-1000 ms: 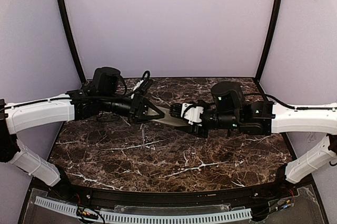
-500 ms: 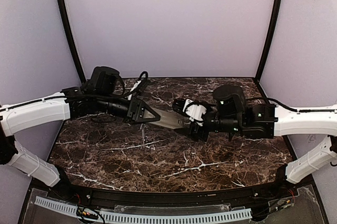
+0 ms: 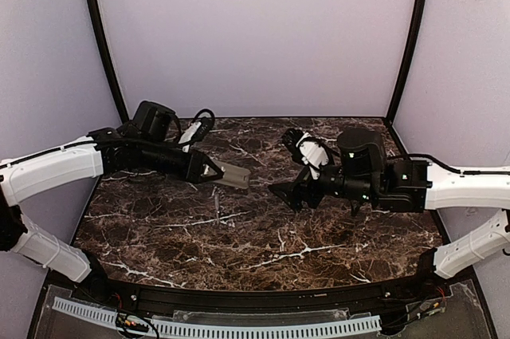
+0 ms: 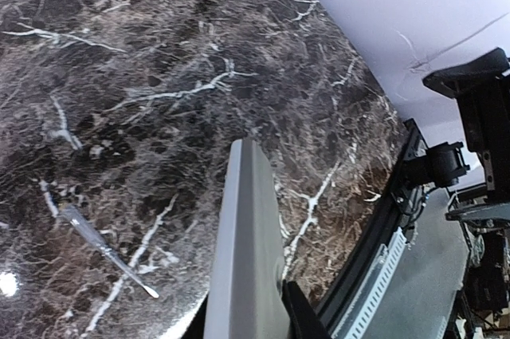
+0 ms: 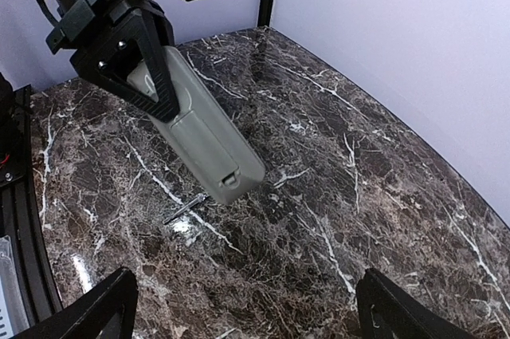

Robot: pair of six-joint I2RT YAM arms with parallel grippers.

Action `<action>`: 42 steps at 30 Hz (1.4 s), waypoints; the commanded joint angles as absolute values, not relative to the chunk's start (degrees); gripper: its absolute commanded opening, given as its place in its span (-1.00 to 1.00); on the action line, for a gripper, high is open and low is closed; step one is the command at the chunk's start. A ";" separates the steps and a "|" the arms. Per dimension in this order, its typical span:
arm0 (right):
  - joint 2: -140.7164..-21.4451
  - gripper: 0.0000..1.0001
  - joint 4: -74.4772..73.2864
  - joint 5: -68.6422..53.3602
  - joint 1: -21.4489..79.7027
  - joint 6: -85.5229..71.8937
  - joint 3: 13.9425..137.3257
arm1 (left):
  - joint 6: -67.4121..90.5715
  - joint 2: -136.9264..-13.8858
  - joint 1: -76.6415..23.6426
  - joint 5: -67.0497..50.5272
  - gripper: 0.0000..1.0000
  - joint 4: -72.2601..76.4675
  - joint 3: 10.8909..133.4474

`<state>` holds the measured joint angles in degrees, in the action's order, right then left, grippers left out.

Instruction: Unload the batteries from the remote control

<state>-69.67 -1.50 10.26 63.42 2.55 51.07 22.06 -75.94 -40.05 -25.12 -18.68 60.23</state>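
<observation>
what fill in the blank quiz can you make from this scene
1. The remote control is clamped in the ____ arm's gripper.
2. The right gripper is ____ and holds nothing.
3. A thin tool lies on the ____, touched by neither gripper.

Missing words: left; open; table
</observation>
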 commanded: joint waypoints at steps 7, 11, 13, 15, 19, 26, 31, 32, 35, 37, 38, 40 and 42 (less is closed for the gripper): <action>-66.03 0.89 -0.92 11.97 63.13 -10.74 49.12 | 15.37 -75.99 -30.56 -24.39 -0.99 -19.46 61.61; -65.67 0.91 -0.54 9.22 61.44 -17.91 49.12 | 14.84 -80.66 -30.26 -30.60 -0.99 -19.36 63.89; -66.29 0.91 -1.79 4.51 58.63 -22.82 49.78 | 15.79 -82.60 -30.24 -32.59 -0.99 -19.61 65.79; -67.40 0.89 -3.78 -1.61 54.42 -27.44 50.53 | 15.83 -84.33 -30.23 -33.32 -0.99 -21.64 68.88; -68.46 0.88 -5.01 -9.52 50.18 -32.04 49.94 | 14.54 -86.67 -30.23 -36.76 -0.99 -25.39 74.88; -68.55 0.92 -2.24 -13.26 47.86 -35.06 49.47 | 13.83 -88.70 -30.23 -52.38 -0.99 -19.49 74.83; -68.82 0.91 -1.44 -15.09 47.82 -36.00 50.59 | 13.84 -87.50 -30.23 -51.30 -0.99 -17.75 71.90; -69.02 0.89 -0.77 -16.21 47.82 -36.22 50.69 | 14.40 -86.99 -30.23 -50.87 -0.99 -17.09 71.11; -69.85 0.84 3.42 -20.10 47.84 -37.82 50.63 | 15.87 -84.63 -30.27 -48.03 -0.99 -13.54 67.28; -70.44 0.83 6.84 -22.29 48.12 -38.75 50.35 | 18.06 -83.73 -30.25 -45.47 -0.99 -12.06 65.99; -70.80 0.84 8.84 -22.53 48.42 -39.31 50.25 | 19.83 -83.48 -30.29 -44.02 -0.99 -11.66 65.73; -71.86 0.84 11.55 -22.12 49.24 -39.77 50.91 | 21.97 -83.04 -30.32 -43.38 -0.99 -10.45 65.20; -73.24 0.83 12.45 -20.65 50.18 -39.83 52.44 | 23.55 -82.01 -30.32 -42.61 -0.99 -8.70 64.36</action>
<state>-71.09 5.32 -19.99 48.80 -38.17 49.78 19.00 -86.30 -30.24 -45.04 -14.50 65.63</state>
